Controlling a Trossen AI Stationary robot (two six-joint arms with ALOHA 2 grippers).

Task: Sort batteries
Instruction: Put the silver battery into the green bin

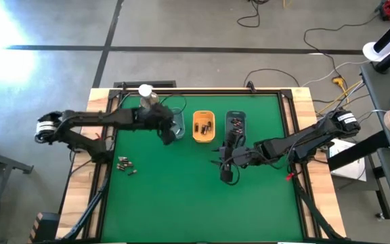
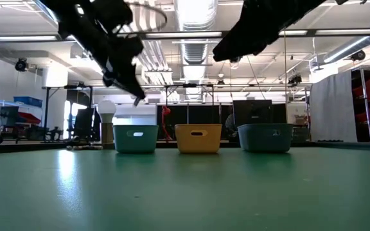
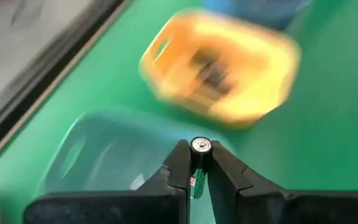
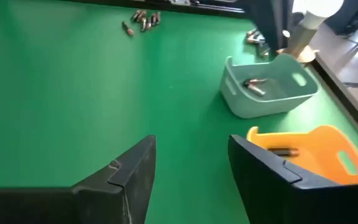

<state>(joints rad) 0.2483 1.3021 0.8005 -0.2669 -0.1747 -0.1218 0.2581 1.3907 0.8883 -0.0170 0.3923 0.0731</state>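
The green surface (image 1: 181,203) carries three small trays in a row: a pale teal tray (image 4: 269,87), an orange tray (image 1: 204,127) and a dark teal tray (image 1: 235,123). In the low view the tray walls hide whatever lies inside them. The left hand (image 3: 199,163) hangs above the pale teal tray, clenched on one battery (image 3: 199,149): a dark cylinder with a silvery cap and a scrap of green label, its lower part hidden between the fingers. The right hand (image 4: 191,162) hovers over the open surface just in front of the dark teal tray, fingers spread and holding nothing. Loose batteries (image 1: 126,165) lie in a small cluster near the left edge, too small to count. About two lie in the pale teal tray, and one shows in the orange tray's cut-off corner in the right wrist view.
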